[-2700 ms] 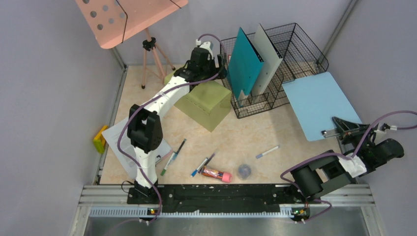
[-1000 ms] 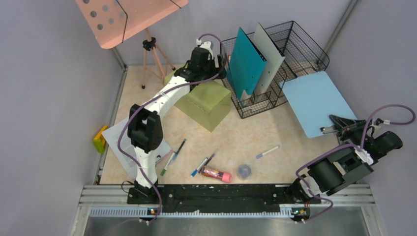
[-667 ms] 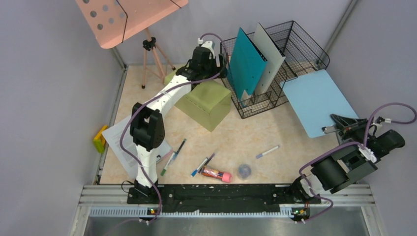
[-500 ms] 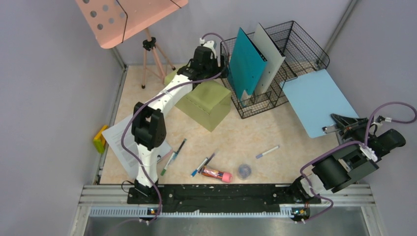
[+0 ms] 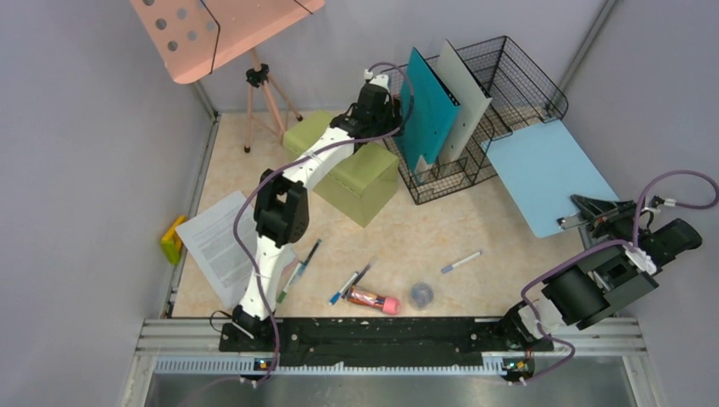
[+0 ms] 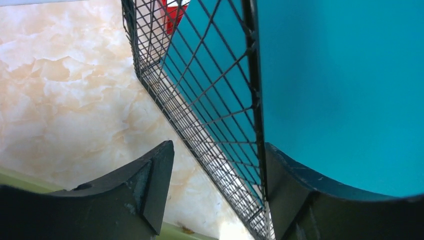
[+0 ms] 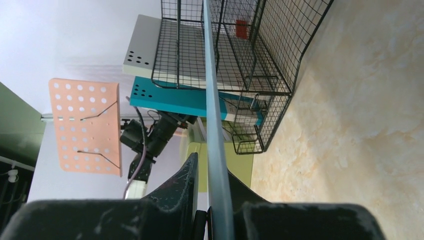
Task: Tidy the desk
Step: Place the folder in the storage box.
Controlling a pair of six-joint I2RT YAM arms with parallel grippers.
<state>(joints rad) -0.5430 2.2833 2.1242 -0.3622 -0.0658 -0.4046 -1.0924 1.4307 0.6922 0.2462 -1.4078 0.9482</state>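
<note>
The desk [image 5: 407,229] is a beige marble-patterned tabletop. My right gripper [image 5: 585,219] is shut on the near edge of a light blue clipboard [image 5: 547,174], which leans from the desk's right side toward the black wire rack [image 5: 475,102]. In the right wrist view the clipboard [image 7: 212,100] shows edge-on between my jaws [image 7: 212,170]. My left gripper [image 5: 386,100] is open at the rack's left wall. In the left wrist view my left gripper [image 6: 217,165] has the wire wall [image 6: 200,100] between its jaws, with the teal folder [image 6: 340,90] just behind.
An olive-green box [image 5: 352,174] sits under my left arm. A pink perforated stand on a tripod [image 5: 220,30] is at back left. A printed sheet [image 5: 220,246], a yellow item [image 5: 172,240], pens [image 5: 462,261], a red tube [image 5: 373,299] and a round bluish object [image 5: 421,294] lie near the front.
My left gripper has swung right, from behind the green box to the rack's left wall. My right arm has shifted slightly down with the clipboard still in its jaws.
</note>
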